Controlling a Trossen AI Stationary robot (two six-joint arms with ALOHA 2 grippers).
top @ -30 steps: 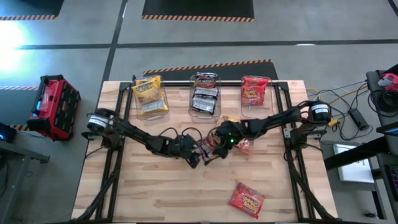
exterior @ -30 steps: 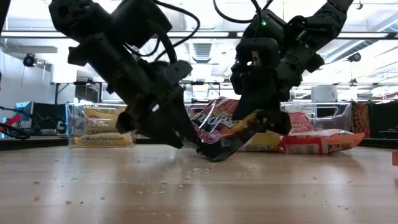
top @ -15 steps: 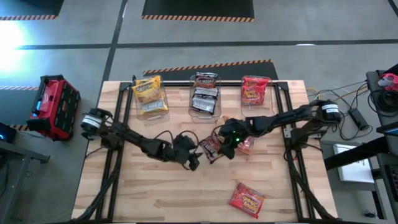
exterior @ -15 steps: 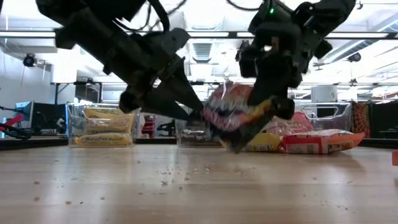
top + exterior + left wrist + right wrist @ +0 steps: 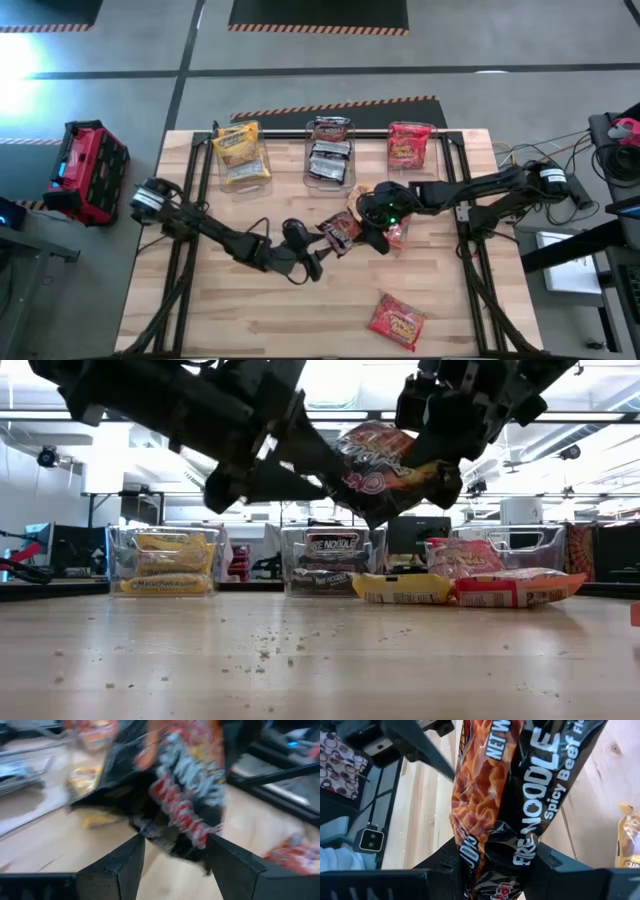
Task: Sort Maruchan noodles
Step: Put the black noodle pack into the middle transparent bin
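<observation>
Two grippers mid-table, right gripper (image 5: 366,232) clenched on a dark Fire Noodle packet (image 5: 341,232) lifted off the table (image 5: 300,320), left gripper (image 5: 312,262) with fingers parted beside it, three bins (image 5: 329,150) along the far edge, red packet (image 5: 397,320) near the front edge.

A dark noodle packet (image 5: 520,795) with orange noodle print and white lettering fills the middle of the frame, pinched between the right gripper (image 5: 495,862) fingers at the bottom. The other gripper (image 5: 415,742) reaches in from the upper left over the wooden table (image 5: 615,780), and a yellow packet (image 5: 630,840) peeks in at the right edge.
</observation>
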